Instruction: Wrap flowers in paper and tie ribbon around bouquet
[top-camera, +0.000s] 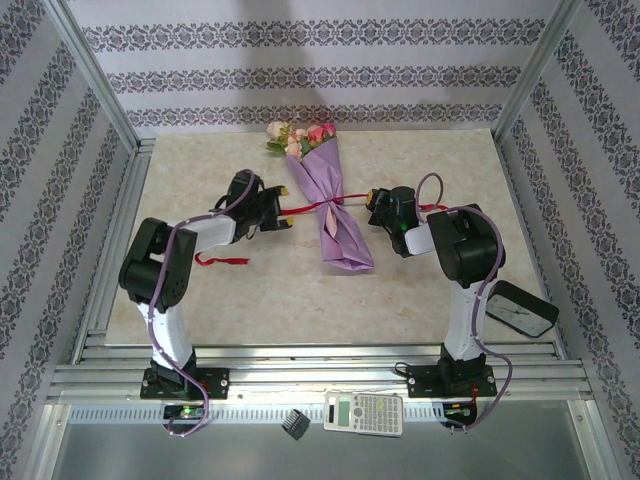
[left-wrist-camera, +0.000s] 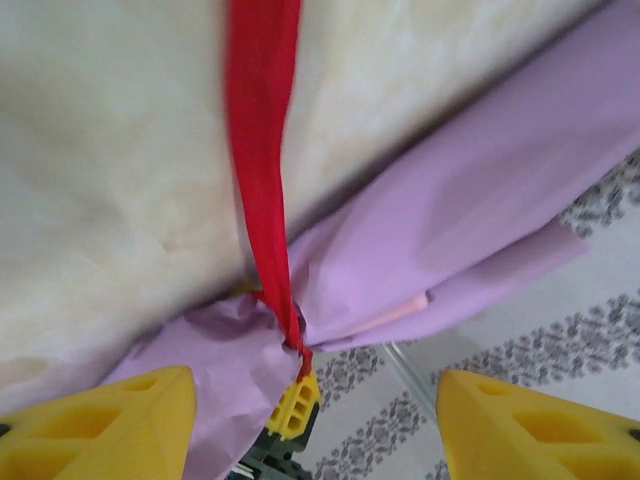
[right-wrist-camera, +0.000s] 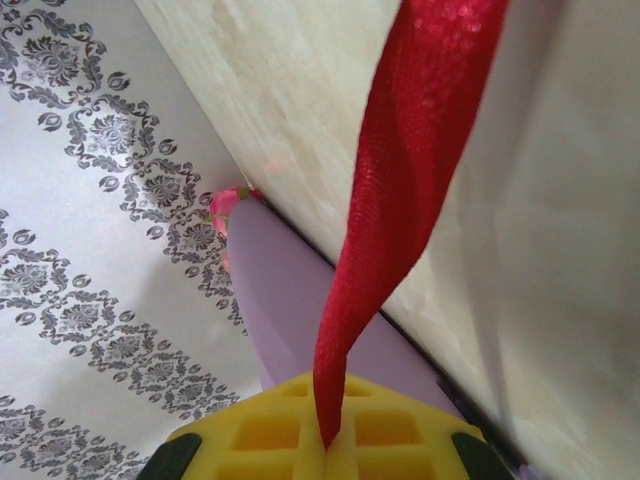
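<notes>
Marble-patterned table (top-camera: 250, 300) carries the bouquet (top-camera: 335, 215), blooms toward twelve o'clock; our right fingers (right-wrist-camera: 250, 432) pinch the ribbon (right-wrist-camera: 400, 200) at three, left fingers (left-wrist-camera: 110, 425) gape wide at nine; we should regrasp close to the bouquet, with tension

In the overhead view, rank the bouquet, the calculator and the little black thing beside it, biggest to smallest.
1. bouquet
2. calculator
3. small black object
No two look alike in size.

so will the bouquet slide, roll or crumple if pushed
Likely light and crushable: the bouquet is thin creased paper. Its cone shape may roll in an arc. The ribbon in the right pincer could tug it back.
</notes>
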